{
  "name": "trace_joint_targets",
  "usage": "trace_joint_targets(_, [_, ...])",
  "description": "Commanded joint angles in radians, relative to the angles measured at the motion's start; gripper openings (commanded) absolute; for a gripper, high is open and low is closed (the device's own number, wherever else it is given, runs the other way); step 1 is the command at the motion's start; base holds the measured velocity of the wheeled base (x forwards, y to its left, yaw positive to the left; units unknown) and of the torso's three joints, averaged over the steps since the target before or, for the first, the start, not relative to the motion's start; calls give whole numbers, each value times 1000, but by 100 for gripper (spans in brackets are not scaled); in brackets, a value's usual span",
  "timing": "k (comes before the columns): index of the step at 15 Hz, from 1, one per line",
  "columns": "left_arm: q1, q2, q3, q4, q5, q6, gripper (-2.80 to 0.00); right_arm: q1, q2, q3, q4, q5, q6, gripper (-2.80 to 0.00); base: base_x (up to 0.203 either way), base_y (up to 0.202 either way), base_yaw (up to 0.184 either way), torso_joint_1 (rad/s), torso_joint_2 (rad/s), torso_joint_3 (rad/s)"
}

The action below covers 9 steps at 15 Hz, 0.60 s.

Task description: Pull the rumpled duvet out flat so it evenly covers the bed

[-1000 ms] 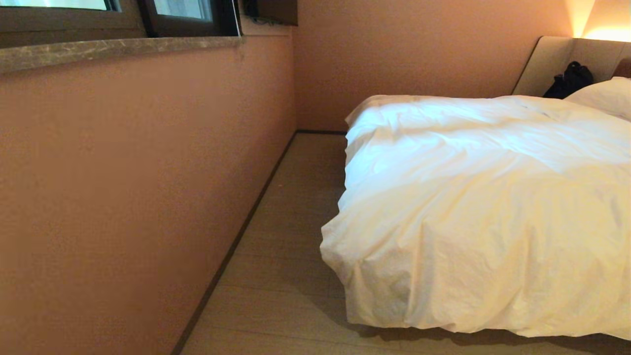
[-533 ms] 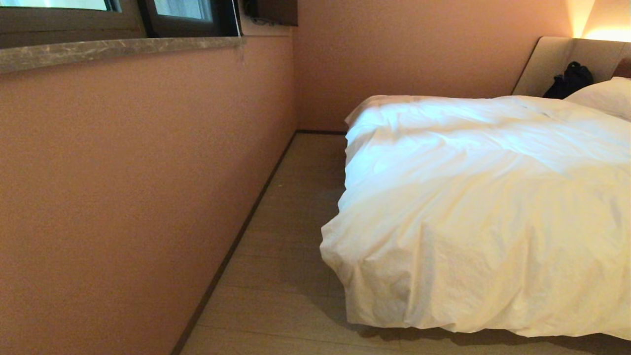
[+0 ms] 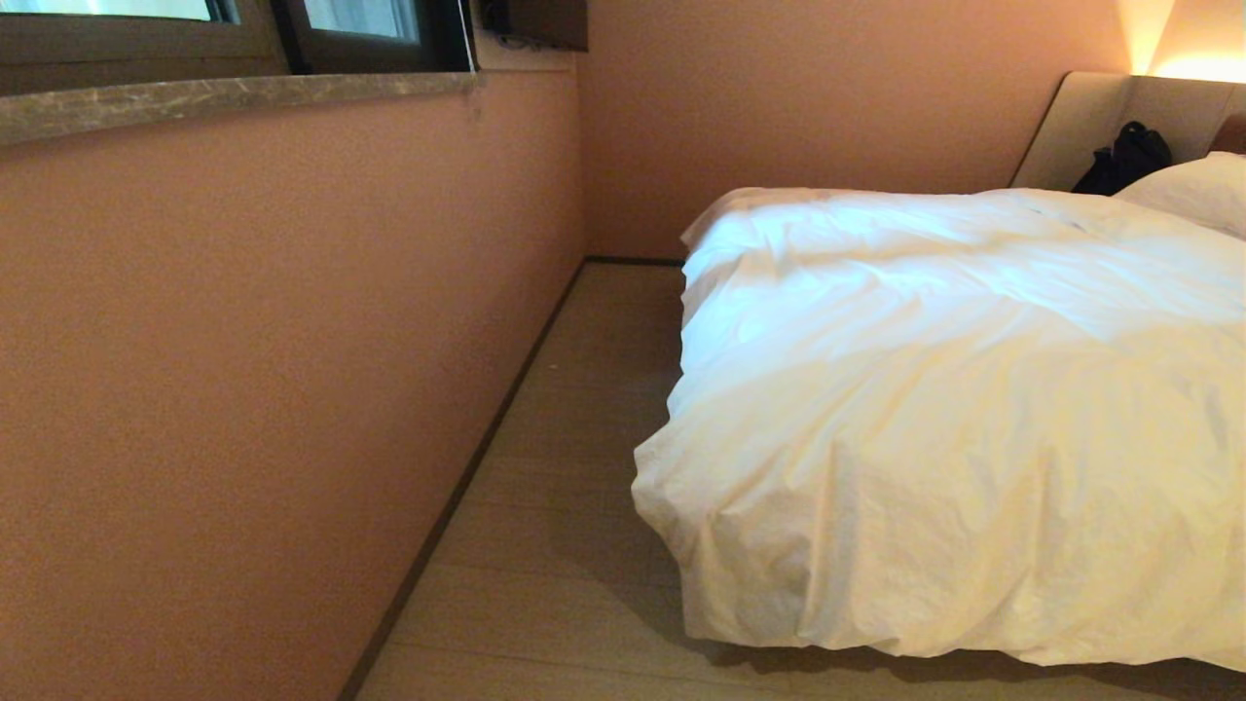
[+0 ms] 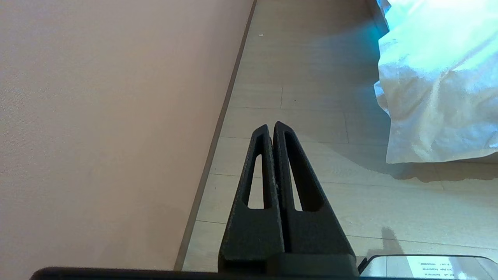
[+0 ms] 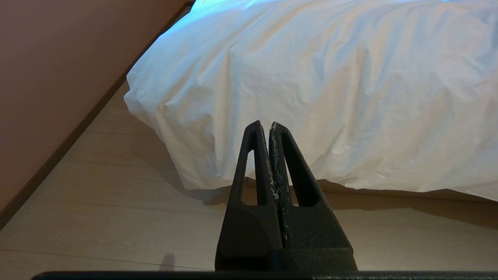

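Nothing differs from a second ago: head view framing identical, nothing shifted. Thick, puffy white duvet in a wrinkled cotton cover (image 3: 954, 419) lies spread over the low bed, its near corner bulging out and draping over the foot edge almost to the pale wood-plank floor (image 3: 565, 545); same folds, same hang as before. Bed's padded beige headboard (image 3: 1100, 127) shows at far right, a plump white pillow (image 3: 1192, 190) against it and a black bag-like object (image 3: 1124, 156) beside that; what it is I cannot tell. Terracotta wall (image 3: 273, 370) with stone window sill (image 3: 224, 97) runs along the left of the aisle. Neither arm in head view. Left gripper (image 4: 271, 126) pressed together, empty, over bare floor near the skirting, well apart from the duvet. Right gripper (image 5: 265, 125) likewise pressed together, empty, pointing at the duvet's hanging edge, not touching it.
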Motion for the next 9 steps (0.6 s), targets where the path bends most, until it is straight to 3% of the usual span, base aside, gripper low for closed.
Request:
trace_joint_targets(1, [1, 0, 0, 1, 0, 0, -280, -1, 1, 1, 1, 0, 0, -280, 0, 0, 0, 0, 0, 0])
trace_joint_targets(9, [1, 0, 0, 1, 0, 0, -280, 1, 1, 1, 1, 0, 2, -280, 0, 0, 0, 0, 0, 0])
